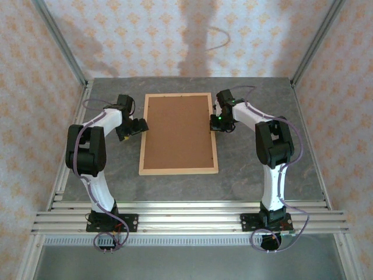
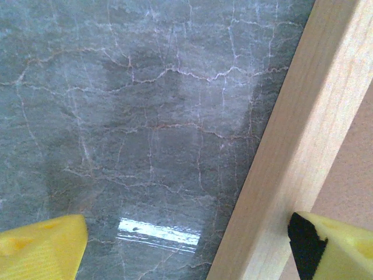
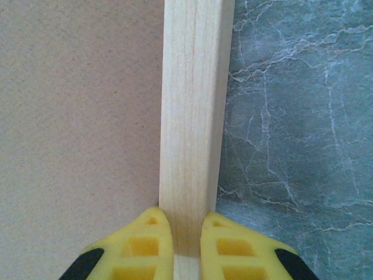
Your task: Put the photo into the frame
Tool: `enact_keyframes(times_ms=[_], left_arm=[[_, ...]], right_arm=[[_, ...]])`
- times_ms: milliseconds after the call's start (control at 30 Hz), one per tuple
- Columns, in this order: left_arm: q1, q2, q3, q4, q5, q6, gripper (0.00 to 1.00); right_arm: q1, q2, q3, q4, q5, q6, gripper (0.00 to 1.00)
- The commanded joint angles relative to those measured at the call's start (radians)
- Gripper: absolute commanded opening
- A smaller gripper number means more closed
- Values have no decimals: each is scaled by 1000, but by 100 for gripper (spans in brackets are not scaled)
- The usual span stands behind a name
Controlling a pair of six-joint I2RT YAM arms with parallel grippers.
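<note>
The frame (image 1: 178, 170) lies flat on the table (image 1: 256, 169), brown backing board (image 1: 178, 131) facing up. My right claw (image 3: 180, 220) is clenched on its right rail, and my left claw (image 2: 186, 233) is released, straddling the left rail. Looks nearly done, though I can't tell whether the photo sits underneath.

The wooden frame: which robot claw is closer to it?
Right. The right gripper, closed, sits directly over the right rail of the frame. The left gripper, open, straddles the left rail's outer edge, one fingertip over the table.
</note>
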Motion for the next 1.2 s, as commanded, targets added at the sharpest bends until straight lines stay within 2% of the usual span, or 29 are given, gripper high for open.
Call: enact_keyframes(times_ms=[0,167,800,967,1167], left_arm=[[-28,4,-12,-118,-7,26,91],[-71,55,-18,-105,5,15,91],[-138,193,-43,-31,55,-34,90],[-138,195,-33,-38,55,-33,90],[-138,139,50,-123,8,1,90]], right_arm=[[-6,-4,-27,-7,19,-2,12],[-6,-3,-22,-7,19,2,12],[22,34,-12,18,-47,29,11],[21,19,-20,13,-29,22,11],[17,1,-41,22,23,32,11]])
